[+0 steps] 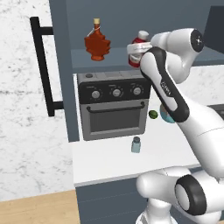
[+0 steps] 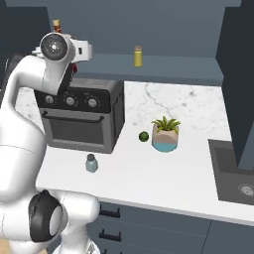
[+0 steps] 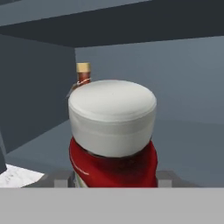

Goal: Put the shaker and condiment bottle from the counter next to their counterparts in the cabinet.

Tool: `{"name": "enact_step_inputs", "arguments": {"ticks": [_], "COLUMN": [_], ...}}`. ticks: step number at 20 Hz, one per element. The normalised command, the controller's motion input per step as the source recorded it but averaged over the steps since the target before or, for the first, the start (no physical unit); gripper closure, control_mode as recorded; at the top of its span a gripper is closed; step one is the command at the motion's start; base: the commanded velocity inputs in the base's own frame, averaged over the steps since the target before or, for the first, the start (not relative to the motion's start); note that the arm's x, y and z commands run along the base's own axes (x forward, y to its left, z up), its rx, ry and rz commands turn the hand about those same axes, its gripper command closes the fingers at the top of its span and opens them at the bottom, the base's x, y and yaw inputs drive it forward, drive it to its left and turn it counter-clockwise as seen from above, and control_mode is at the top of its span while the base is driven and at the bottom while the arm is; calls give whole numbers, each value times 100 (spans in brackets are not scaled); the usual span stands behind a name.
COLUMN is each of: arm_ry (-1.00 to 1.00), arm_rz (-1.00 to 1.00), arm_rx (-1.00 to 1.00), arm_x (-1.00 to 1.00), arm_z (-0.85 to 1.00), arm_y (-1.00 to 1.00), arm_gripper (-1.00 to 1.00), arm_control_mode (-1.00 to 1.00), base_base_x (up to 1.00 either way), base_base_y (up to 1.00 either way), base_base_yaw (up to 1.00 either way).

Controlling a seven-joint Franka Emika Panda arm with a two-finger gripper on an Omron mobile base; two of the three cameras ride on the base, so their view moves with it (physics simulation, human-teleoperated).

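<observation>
The pincer [image 1: 134,53] is clamped on the condiment bottle [image 1: 140,43], holding it up at the level of the cabinet shelf [image 1: 83,56]. In the hand view the bottle's white cap and red body stand close in front of the camera, upright between the fingers; whether its base already touches the shelf I cannot tell, since the hand hides it in the left base view.

The cabinet [image 1: 61,65] stands open, its door swung to the left with the long black handle [image 1: 43,65] on it. On the shelf the maple-leaf bottle [image 1: 97,42] stands upright to the left of the held bottle, near but apart from it; in the hand view its tan-topped neck [image 3: 83,73] shows behind and left of the white cap. Farther right on the same shelf stands the yellow shaker [image 2: 137,56], well apart from both bottles.

Below the shelf, a dark toaster oven [image 1: 113,109] sits on the white worktop [image 1: 105,162]. The pale blue-grey shaker [image 1: 136,144] stands upright on the worktop just in front of the oven's right corner, on the near side. To the right of the oven lie a small green round fruit, probably a lime [image 2: 144,136], and beside it a potted plant [image 2: 165,134]. At the far right a sink [image 2: 233,171] is set into the worktop.
</observation>
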Motion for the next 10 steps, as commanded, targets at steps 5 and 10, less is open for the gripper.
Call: {"name": "enact_step_inputs", "arguments": {"ticks": [5,10], "arm_ry": [0,0], "arm_rz": [13,13], "arm_rx": [0,-3], "arm_x": [40,45], "arm_z": [-2,-5], "arm_y": [1,2], "arm_gripper": [100,100], "arm_control_mode": [-100,-100], "base_base_x": [0,0], "base_base_y": [0,0], "base_base_yaw": [0,0]}}
